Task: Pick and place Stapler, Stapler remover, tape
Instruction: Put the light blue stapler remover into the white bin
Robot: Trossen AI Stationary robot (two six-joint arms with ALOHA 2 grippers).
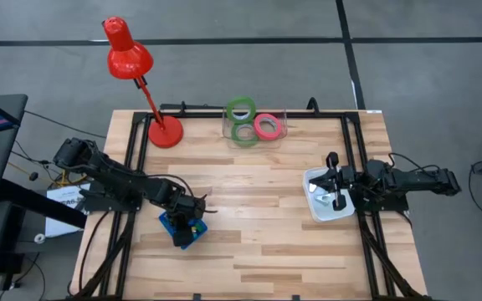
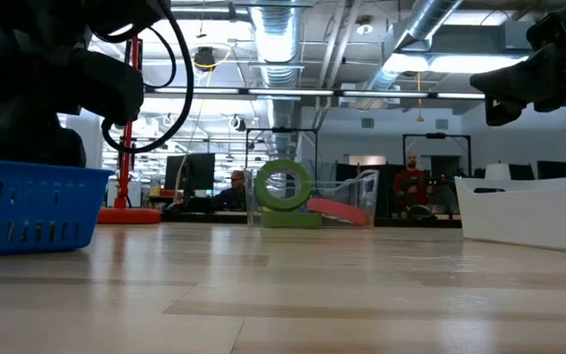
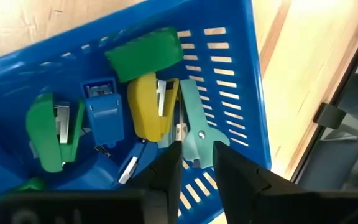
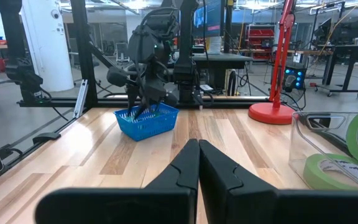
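Reaching into the blue basket (image 3: 229, 74) near the bench's left edge, left gripper (image 3: 196, 163) sits part-open astride the teal staple remover (image 3: 194, 134); light, stiff, prob slippery — pinch its middle. Right gripper (image 4: 197, 163) shut, idle.

No text or label can be read anywhere

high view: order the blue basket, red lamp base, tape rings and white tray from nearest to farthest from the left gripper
1. Blue basket: the left gripper is down in it, at the table's front left.
2. Red lamp base: back left.
3. Tape rings: back centre, in a clear container.
4. White tray: far right, under the right gripper.
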